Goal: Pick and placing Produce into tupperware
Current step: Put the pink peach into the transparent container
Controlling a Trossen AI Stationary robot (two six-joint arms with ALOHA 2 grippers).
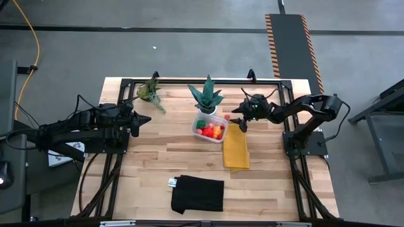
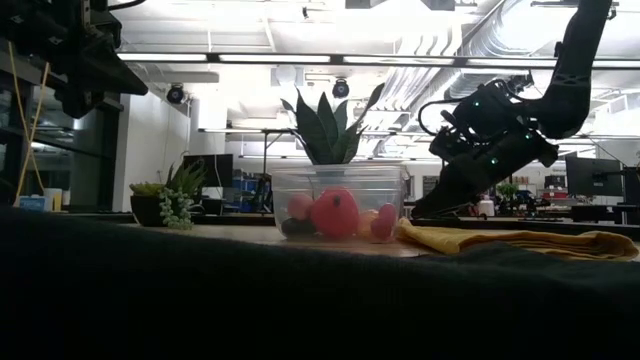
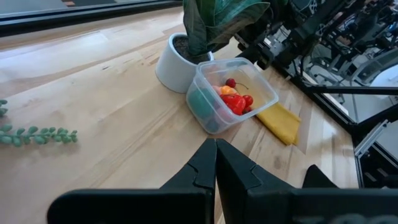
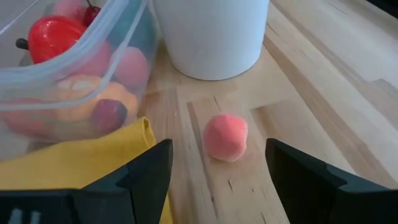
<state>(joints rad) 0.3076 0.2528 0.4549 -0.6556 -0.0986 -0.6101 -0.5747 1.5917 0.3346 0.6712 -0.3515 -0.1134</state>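
Hovering with right gripper (image 4: pixel 214 171) part open, empty, straddling pink toy fruit (image 4: pixel 226 137) on desk (image 4: pixel 323 81) beside tupperware (image 4: pixel 74 68), ready for grasping.

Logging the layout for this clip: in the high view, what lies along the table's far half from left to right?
Left hand → small plant → big plant → tupperware → right hand.

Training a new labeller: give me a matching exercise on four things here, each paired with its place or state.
1 tupperware
2 pink produce piece
3 left pincer
4 right pincer

A shut, waiting at table's left
B open, around a piece
C loose on the wood by the white pot
D holds red and orange produce

Pairs: 1-D, 2-C, 3-A, 4-B
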